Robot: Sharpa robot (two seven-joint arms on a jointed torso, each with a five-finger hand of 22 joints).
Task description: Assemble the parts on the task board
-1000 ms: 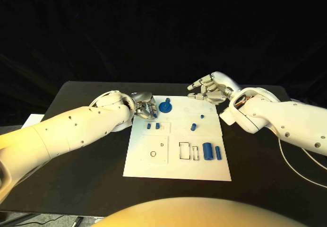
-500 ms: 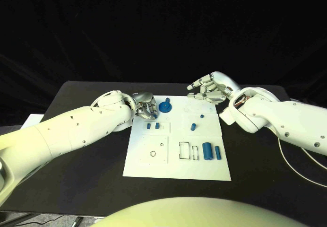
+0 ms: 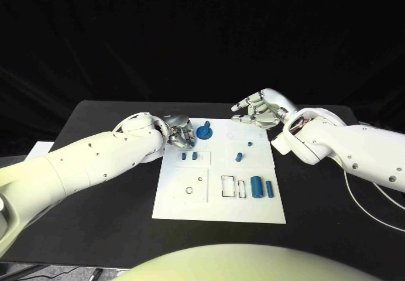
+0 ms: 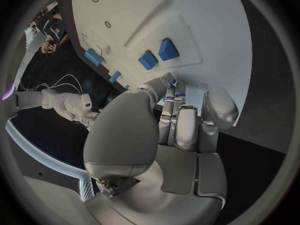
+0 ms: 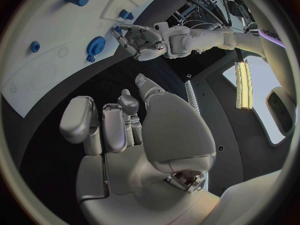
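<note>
Your left hand (image 3: 179, 133) sits at the far-left corner of the task board (image 3: 221, 211), fingers curled together just beside the blue gear (image 3: 205, 134). Whether they pinch the gear or only crowd it, you cannot tell from the head view, and the left wrist view hides the fingertips behind the palm. That is the main risk: if you lift or push on a guess, the gear may tip off its seat or skid across the board.

Two small blue blocks (image 3: 190, 156) lie close under the same hand, so a careless sweep of the wrist could knock them out of place. The board lies loose on the desk (image 3: 101, 193), so a sideways press could shift it.

Your right hand (image 3: 261, 110) hovers beyond the board's far-right corner, fingers apart and holding nothing, well clear of the blue peg (image 3: 240, 156) and the two blue cylinders (image 3: 263, 188) nearer you. Bring it in slowly; its forearm passes near that edge.
</note>
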